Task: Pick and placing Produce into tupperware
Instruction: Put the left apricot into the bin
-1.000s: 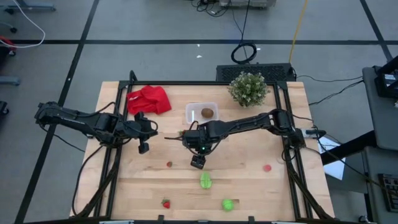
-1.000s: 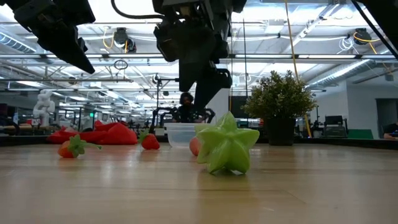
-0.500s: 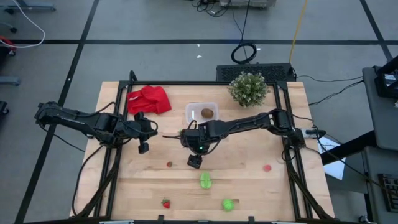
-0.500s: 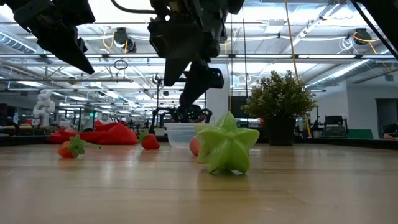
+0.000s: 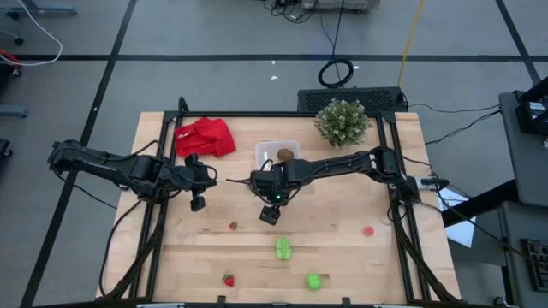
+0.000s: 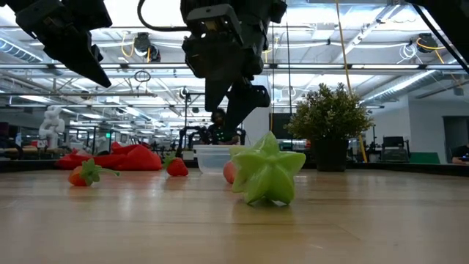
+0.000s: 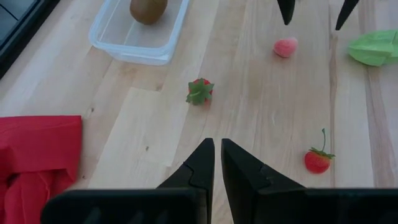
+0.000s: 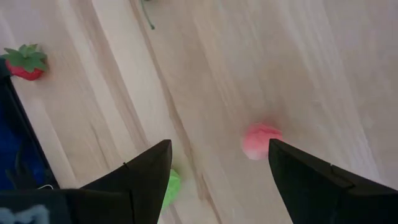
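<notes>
The clear tupperware (image 5: 267, 147) sits at the table's far middle with a brown oval (image 5: 284, 155) inside. My right gripper (image 5: 271, 216) hangs open above the table just near of it. A pink piece (image 8: 260, 141) lies on the wood below, close to one finger. My left gripper (image 7: 217, 155) is shut and empty, held off the table at the left. Loose on the wood are a strawberry (image 5: 233, 226), a second strawberry (image 5: 229, 279), a red piece (image 5: 368, 229), a green star-shaped piece (image 5: 282, 249) and a round green piece (image 5: 314, 281).
A crumpled red cloth (image 5: 205, 137) lies at the far left. A bushy potted plant (image 5: 341, 121) stands at the far right, beside the tupperware. Bare wood lies open between the scattered pieces and along the right side.
My right gripper has drifted a little toward the table's far edge, staying open and off the table. The produce and the tupperware lie where they were.
</notes>
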Robot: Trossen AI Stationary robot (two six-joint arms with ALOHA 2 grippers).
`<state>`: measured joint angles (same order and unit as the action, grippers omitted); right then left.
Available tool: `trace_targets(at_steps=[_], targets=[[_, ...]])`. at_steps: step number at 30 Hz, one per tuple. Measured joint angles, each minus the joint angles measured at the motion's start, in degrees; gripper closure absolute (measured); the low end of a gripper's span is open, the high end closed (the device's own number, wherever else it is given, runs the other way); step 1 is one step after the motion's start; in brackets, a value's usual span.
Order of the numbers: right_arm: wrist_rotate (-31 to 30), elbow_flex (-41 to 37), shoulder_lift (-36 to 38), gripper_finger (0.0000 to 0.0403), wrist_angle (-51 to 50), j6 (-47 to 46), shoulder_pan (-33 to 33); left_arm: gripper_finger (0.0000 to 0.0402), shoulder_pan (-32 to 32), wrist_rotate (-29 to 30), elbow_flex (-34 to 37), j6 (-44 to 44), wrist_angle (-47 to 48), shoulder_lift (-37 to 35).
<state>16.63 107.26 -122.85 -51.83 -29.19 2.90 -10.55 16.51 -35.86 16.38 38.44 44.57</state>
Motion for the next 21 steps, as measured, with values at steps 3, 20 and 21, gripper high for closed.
trace_targets(at_steps=[3, 20, 21], targets=[[0.1, 0.0, 0.0, 0.0147, -0.2, 0.0, 0.1, 0.0369, 0.0, 0.0, 0.0, -0.1, 0.0, 0.0], [1.4, 0.0, 0.0, 0.0147, -4.4, 1.3, -0.2, 0.0369, 0.0, 0.0, 0.0, 0.2, 0.9, 0.0], [1.3, 0.0, 0.0, 0.0147, -4.4, 1.4, -0.2, 0.0369, 0.0, 0.0, 0.0, 0.2, 0.9, 0.0]])
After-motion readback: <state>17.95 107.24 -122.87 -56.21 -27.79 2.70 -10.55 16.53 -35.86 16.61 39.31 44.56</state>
